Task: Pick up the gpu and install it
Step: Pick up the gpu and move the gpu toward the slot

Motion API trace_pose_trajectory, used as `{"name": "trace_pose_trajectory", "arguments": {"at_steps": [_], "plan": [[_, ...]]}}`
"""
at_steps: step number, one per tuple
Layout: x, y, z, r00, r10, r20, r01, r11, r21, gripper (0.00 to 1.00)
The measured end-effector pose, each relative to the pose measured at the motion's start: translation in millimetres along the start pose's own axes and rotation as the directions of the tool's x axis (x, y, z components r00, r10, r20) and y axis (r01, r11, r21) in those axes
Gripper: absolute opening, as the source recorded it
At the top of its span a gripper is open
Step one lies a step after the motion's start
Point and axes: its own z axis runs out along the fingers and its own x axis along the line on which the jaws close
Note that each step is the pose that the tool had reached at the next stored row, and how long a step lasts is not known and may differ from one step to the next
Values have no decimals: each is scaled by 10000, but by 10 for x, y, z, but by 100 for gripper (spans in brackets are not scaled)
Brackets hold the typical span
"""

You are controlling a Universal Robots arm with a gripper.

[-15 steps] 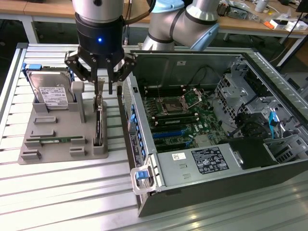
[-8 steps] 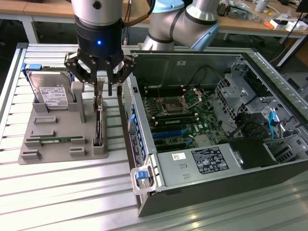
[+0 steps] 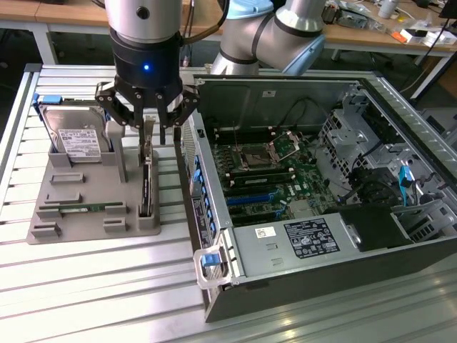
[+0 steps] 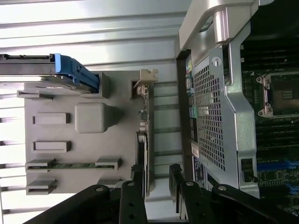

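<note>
Your jaws straddle the gpu [image 3: 146,184], which stands on edge in the grey holder [image 3: 86,182]. On the exterior view's right the computer case [image 3: 191,171] wall stands just beside the slot, leaving a narrow gap. On the left a grey post [image 3: 118,153] rises near, with the hard drive [image 3: 75,139] beyond it.

- Arm [image 3: 143,28]: upper part cut off by the exterior view's top edge.
- Gpu [image 3: 146,182]: far end partly hidden behind the gripper [image 3: 153,134]; whether the pads touch it cannot be told.
- Hard drive [image 3: 75,139]: edge on the exterior view's right masked by the grey post; label print too small to read.
- Computer case [image 3: 285,80]: cut off at the exterior view's right edge.
- Power supply label [image 3: 310,239]: text illegible.
</note>
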Motion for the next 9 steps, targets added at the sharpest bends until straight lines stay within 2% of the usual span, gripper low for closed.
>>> {"name": "trace_pose_trajectory", "arguments": {"at_steps": [9], "plan": [[5,-4,58,10000,0,0,0,10000,-1,36]]}}
